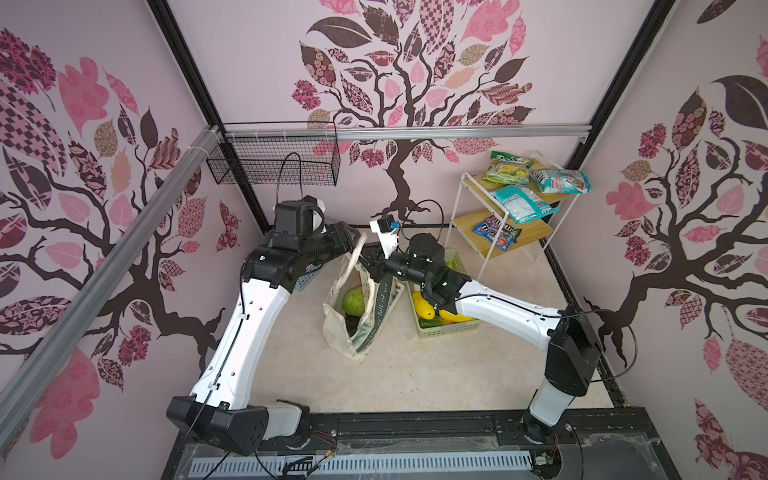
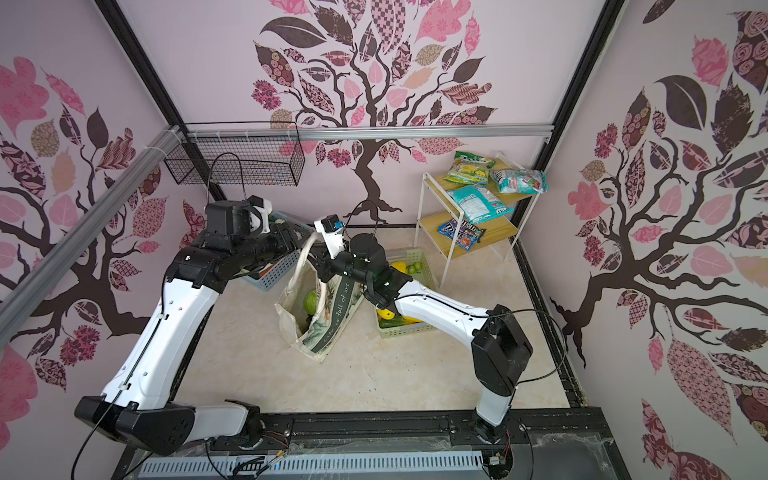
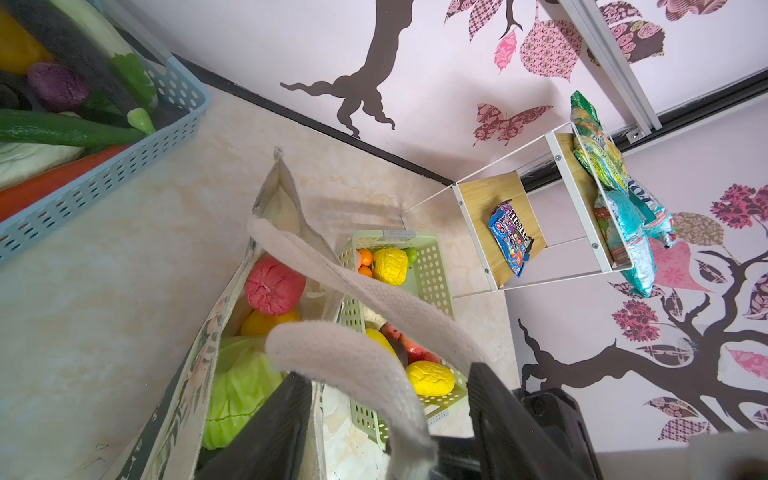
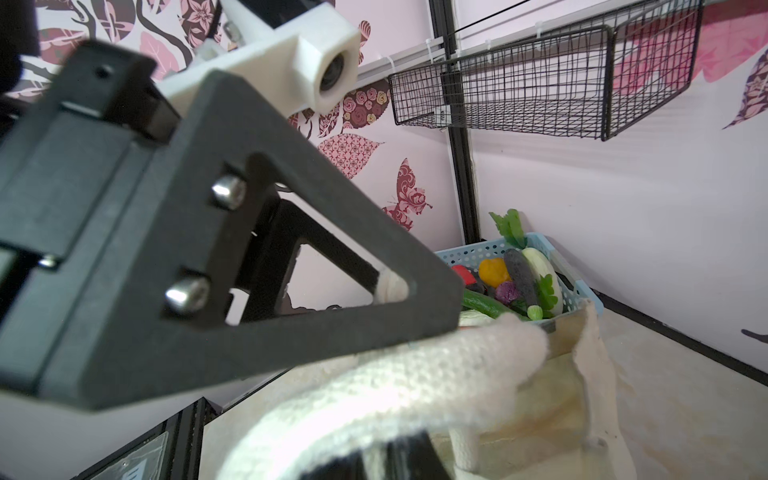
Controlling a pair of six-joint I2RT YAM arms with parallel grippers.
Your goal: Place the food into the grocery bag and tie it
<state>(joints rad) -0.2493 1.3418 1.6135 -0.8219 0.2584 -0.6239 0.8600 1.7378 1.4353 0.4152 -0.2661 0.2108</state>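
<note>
Cream canvas with a leafy print and a dark green band, the grocery bag (image 1: 360, 332) stands open near the middle of the worktop (image 1: 436, 374), between the two arms in both top views. Inside it lie a green cabbage (image 3: 237, 390), a red bumpy fruit (image 3: 272, 286) and a yellow fruit (image 3: 262, 323).

Both handle loops (image 3: 353, 286) are raised above the bag's mouth. The left end effector (image 3: 388, 376) has its fingers (image 3: 266, 432) apart, and the loops pass between them without being pinched. The right end effector (image 1: 368, 261) meets it over the far end of the bag. Its jaws are together on one handle loop (image 4: 395, 386), whose strap comes out of them in the right wrist view.

Just beside the bag, on the right arm's side, sits a pale-green basket (image 1: 448, 330) holding more yellow and orange produce. A blue basket (image 3: 104, 174) of vegetables sits under the left arm. Snack packets (image 1: 523, 199) lie on a small shelf (image 1: 534, 233) in the far corner.
</note>
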